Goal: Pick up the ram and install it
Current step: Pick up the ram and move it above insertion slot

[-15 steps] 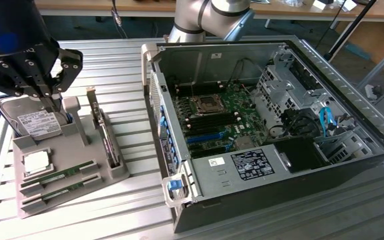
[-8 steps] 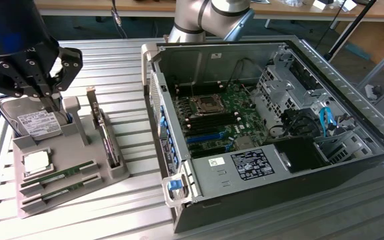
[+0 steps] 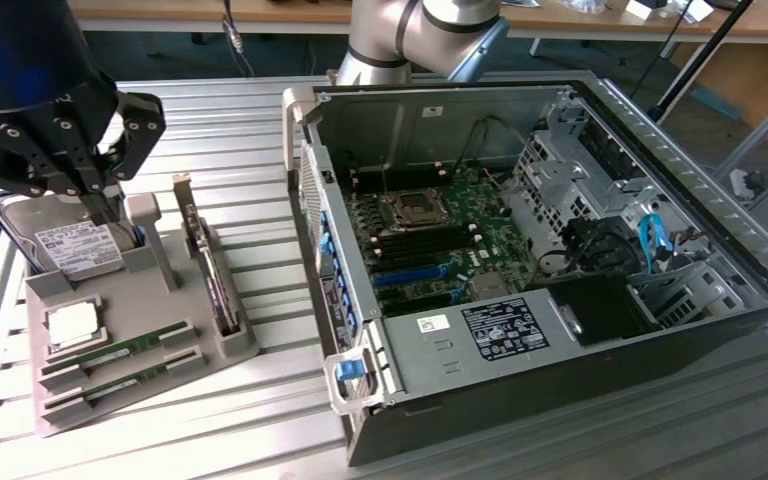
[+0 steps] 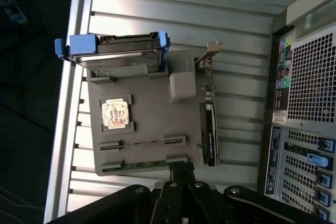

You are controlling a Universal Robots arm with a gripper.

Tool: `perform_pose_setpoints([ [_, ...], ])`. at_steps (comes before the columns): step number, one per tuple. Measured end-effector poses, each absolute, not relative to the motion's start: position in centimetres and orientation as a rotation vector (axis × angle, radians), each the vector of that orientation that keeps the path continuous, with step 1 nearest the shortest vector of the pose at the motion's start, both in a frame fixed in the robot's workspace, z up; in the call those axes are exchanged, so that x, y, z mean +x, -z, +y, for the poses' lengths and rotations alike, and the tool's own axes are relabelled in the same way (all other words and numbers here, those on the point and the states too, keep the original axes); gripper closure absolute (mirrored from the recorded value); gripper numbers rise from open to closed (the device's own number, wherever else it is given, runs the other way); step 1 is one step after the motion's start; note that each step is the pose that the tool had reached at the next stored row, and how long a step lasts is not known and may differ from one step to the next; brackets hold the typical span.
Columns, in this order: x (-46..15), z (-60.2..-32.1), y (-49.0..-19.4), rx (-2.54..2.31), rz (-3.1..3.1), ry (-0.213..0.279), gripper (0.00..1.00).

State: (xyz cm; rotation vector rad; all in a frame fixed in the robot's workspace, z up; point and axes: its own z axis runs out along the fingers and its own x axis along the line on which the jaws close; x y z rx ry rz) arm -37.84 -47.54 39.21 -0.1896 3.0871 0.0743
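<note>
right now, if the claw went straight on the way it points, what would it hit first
Probably the end of the outer ram in the grey holder: the shut claw points at that edge in the wrist view. Depth is unclear, so it could meet the holder's rim instead.

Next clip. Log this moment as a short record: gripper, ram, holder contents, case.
gripper: shut, nothing held, above the holder
ram sticks: two, lying side by side in the holder's slots, apart from the gripper
also in holder: hard drive, processor, upright expansion card
computer case: open, at the exterior view's right
</note>
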Motion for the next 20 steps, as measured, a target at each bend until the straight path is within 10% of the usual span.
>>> perform_pose_setpoints([
  [20,-37.84,-47.77,-39.21,-0.405,3.070,-0.079,0.89],
])
